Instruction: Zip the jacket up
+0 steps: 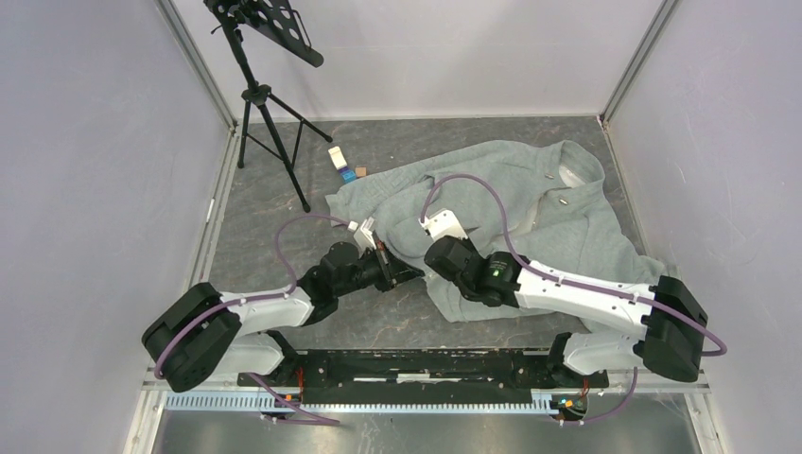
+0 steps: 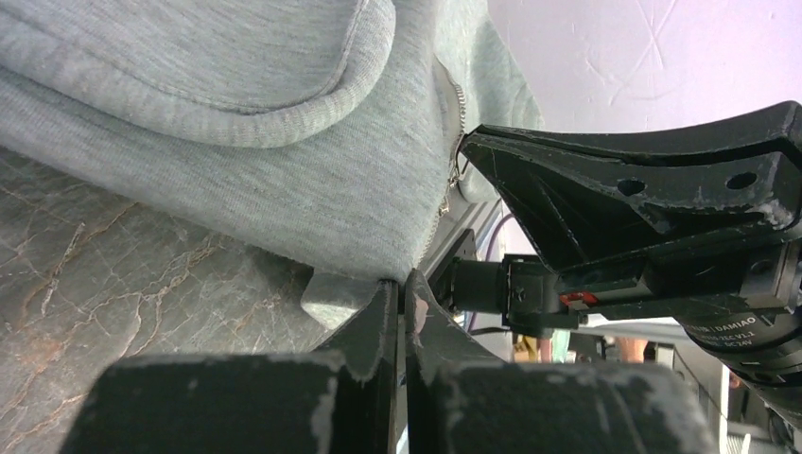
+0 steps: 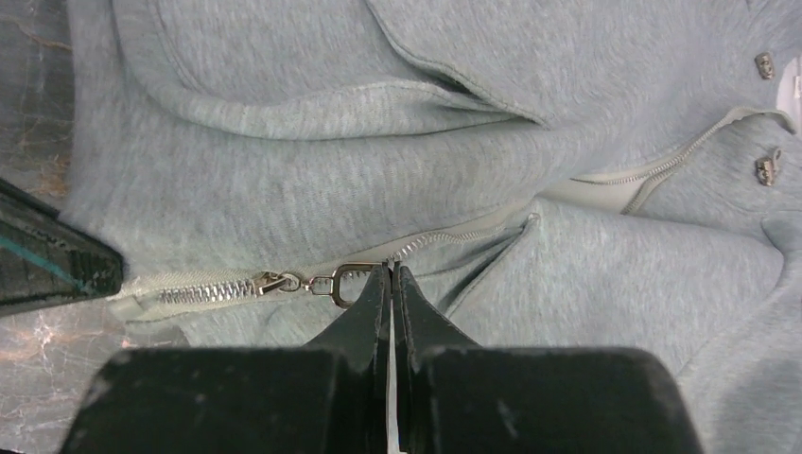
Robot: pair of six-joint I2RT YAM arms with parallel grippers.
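A large light grey-green fleece jacket [image 1: 530,213] lies spread over the middle and right of the grey marbled worktop [image 1: 255,246]. Its right edge reaches close to the right wall, and its near edge stops short of the black rail that carries the arm bases. To the left of it the worktop is bare up to the left wall, apart from a black tripod stand [image 1: 270,104] at the far left and a small white block [image 1: 338,158] and small blue item [image 1: 348,175] just off the jacket's far-left corner. The left arm [image 1: 274,307] stretches low from the near left towards the centre. The left fingers [image 2: 388,303] are pressed together on the jacket's hem, at the foot of the pale zipper [image 3: 203,288]. The right arm [image 1: 577,288] reaches in from the near right across the jacket's near edge, its wrist bent towards the left arm's. The right fingers [image 3: 378,293] are clamped on the ring of the silver metal zipper pull [image 3: 345,282]. The two pairs of fingers are just beside each other. Beyond the pull the zipper tapes lie parted, running towards the collar with its small metal snaps [image 3: 764,64].
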